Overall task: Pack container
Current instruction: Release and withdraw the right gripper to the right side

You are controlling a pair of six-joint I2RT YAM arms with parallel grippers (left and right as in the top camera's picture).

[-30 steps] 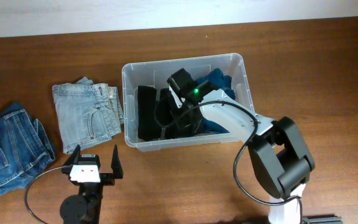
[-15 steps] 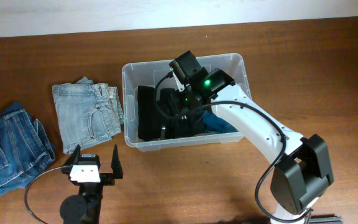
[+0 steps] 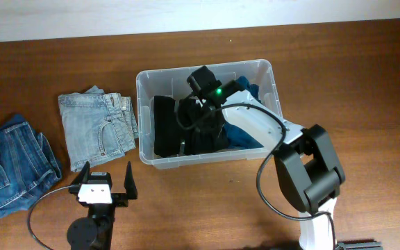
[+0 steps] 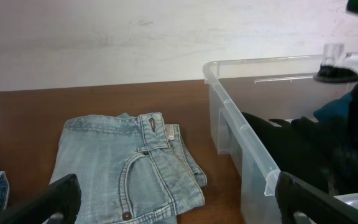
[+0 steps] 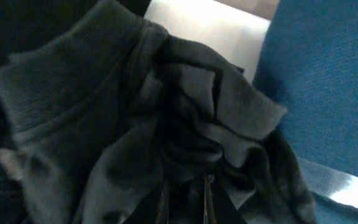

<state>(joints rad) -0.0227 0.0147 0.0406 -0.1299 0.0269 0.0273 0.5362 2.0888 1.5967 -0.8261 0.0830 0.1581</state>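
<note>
The packing is part done. The container [image 3: 255, 64] sits on the surface with the right gripper [image 3: 198, 123] reaching down inside it, and it already holds clothes. In the right wrist view the gripper is clenched on a dark grey knit garment [image 5: 166, 124], whose cloth bunches into folds that run down between the fingers. Just beside the gripper, on the side away from the left arm, lies a teal garment [image 5: 328, 81]. On its other side, toward the left arm, a black folded garment [image 3: 164, 125] stands against the container wall. Beyond the gripper a patch of the white label [image 5: 197, 25] on the container floor shows between the clothes.

I judge the step in hand to be settling the dark grey garment into the middle of the container. The next move calls for letting it go and lifting straight up without dragging the cloth back over the rim.

The left gripper [image 3: 108, 169] hangs released and empty, well apart from the container. Straight ahead of it lie folded light blue jeans [image 4: 129, 174], not yet packed. A pair of darker blue jeans [image 3: 12, 163] is off to its outer side, farther from the container. Fetching either one would be a job for this arm.

The surface [image 3: 367, 83] is dark brown wood with a visible grain. Beyond its far edge, ahead of both grippers, stands a plain whitish wall [image 4: 135, 37].
</note>
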